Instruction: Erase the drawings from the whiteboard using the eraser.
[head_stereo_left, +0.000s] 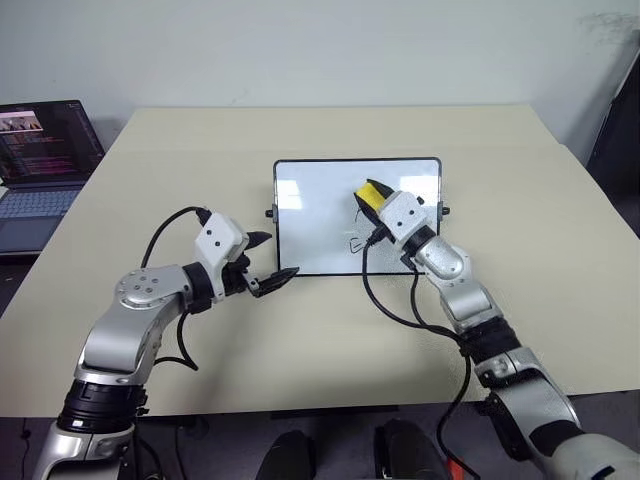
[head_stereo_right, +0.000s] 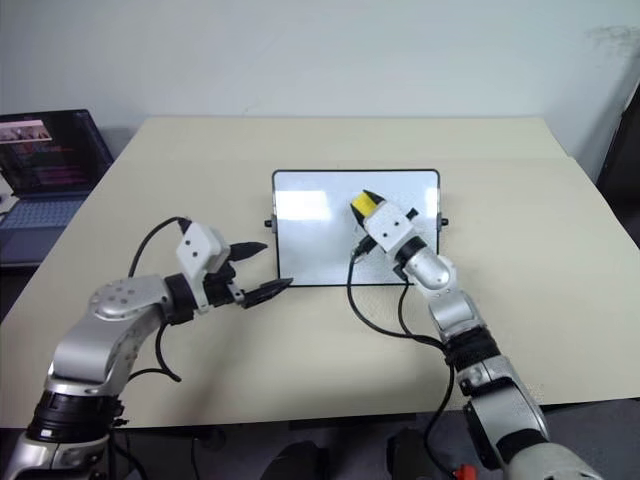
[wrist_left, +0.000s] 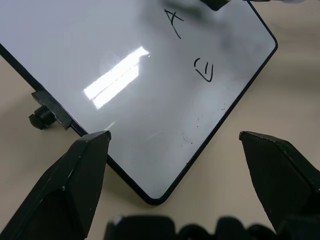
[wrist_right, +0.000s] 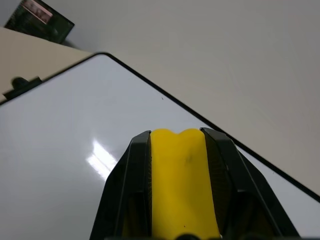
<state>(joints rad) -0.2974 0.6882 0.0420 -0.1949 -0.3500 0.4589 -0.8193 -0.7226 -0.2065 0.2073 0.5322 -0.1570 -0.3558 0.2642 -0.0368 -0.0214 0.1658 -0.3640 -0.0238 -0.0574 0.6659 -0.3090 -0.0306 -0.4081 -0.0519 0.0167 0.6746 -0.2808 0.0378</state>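
Yellow marks the eraser, clenched between the two black fingers of the right tool, which hangs over the upper right part of the whiteboard. The right wrist view shows the block pinched on both sides, its tip pointing out over the glossy white face toward the far edge. Whether it touches the board yet cannot be told from these views.

The whiteboard lies flat on the beige surface, near its middle. Of the drawings, an "A" and an "E" show clearly in the left wrist view, in the part of the board beside and under the right tool; any third letter is hidden by it.

The left tool is released, its fingers spread wide and holding nothing, just off the board's near left corner.

The step in hand looks like bringing the eraser onto the letters to wipe them. The next move probably calls for tipping the eraser's dark underside flat to the board, pressing lightly and sweeping across the "A", then down to the "E", while the left tool may need to steady the frame so it does not slide
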